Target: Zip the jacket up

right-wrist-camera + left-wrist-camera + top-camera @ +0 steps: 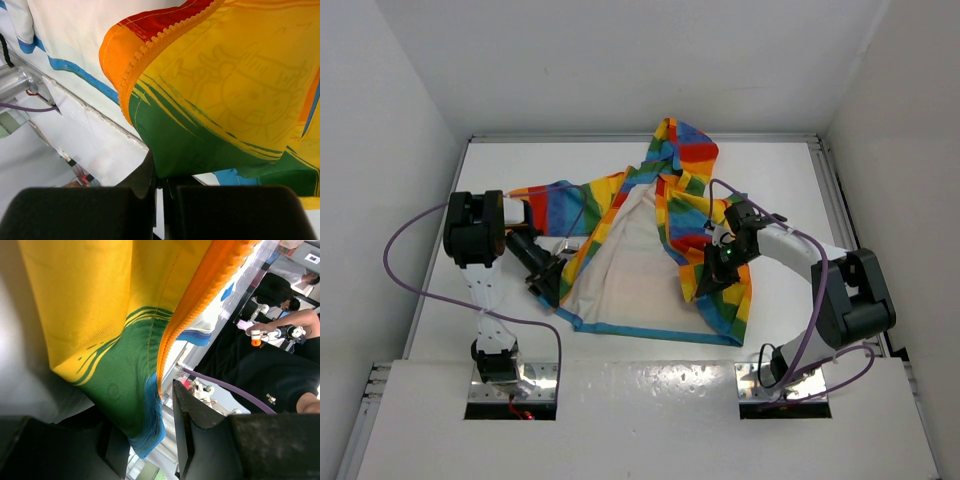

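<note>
The rainbow-striped jacket point(632, 262) lies open on the white table point(782, 180), hood at the far side, cream lining up. My left gripper point(548, 285) is at the lower corner of the left front panel. In the left wrist view its jaws point(145, 422) stand apart around the green and blue hem point(127, 390), beside the orange zipper tape point(200, 295). My right gripper point(713, 262) is shut on the folded right front panel. In the right wrist view it point(161, 172) pinches green fabric point(200, 145) below the orange zipper teeth point(150, 50).
Raised rails border the table on the left point(445, 240) and right point(840, 200). White walls enclose the back and sides. Purple cables point(400, 270) loop off both arms. A white panel point(650, 410) covers the near edge by the arm bases.
</note>
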`<state>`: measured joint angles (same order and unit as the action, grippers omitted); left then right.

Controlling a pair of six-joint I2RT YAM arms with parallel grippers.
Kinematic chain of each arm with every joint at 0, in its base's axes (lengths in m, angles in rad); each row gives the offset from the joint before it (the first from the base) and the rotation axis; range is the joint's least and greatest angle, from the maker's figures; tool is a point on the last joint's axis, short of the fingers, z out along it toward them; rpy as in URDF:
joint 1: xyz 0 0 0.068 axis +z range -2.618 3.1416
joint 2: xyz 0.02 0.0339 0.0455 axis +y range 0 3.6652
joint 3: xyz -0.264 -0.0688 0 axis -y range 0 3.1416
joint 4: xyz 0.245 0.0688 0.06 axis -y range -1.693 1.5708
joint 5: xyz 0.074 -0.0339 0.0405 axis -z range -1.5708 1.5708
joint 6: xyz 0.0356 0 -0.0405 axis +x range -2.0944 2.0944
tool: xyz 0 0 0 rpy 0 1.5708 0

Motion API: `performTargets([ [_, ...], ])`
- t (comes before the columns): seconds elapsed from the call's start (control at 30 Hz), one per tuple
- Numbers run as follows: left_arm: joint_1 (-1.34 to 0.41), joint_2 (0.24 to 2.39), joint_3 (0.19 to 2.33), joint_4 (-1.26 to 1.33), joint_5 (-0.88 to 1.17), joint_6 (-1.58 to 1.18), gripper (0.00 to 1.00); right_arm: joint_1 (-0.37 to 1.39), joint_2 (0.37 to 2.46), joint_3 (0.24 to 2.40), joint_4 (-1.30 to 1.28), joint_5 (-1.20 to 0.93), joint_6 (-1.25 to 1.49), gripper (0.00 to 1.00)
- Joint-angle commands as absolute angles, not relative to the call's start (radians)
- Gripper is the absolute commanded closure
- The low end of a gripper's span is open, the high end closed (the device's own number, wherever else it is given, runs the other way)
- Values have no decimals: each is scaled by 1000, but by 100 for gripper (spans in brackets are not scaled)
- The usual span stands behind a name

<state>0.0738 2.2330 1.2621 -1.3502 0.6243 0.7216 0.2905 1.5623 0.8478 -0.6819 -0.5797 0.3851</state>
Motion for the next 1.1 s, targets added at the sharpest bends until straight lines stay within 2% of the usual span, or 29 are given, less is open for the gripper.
performTargets([
  [0.0, 83, 2279, 1287, -996, 555, 787, 58, 290, 1528, 873, -673, -591, 368, 100],
  [0.17, 115, 2289, 1296, -1015, 555, 799, 52, 290, 1526, 871, -670, -591, 368, 100],
  [0.77, 164, 2298, 1305, -1025, 471, 848, 52, 293, 1531, 867, -664, -592, 371, 100],
  [1.07, 164, 2298, 1305, -1025, 471, 848, 69, 296, 1536, 871, -660, -592, 377, 100],
])
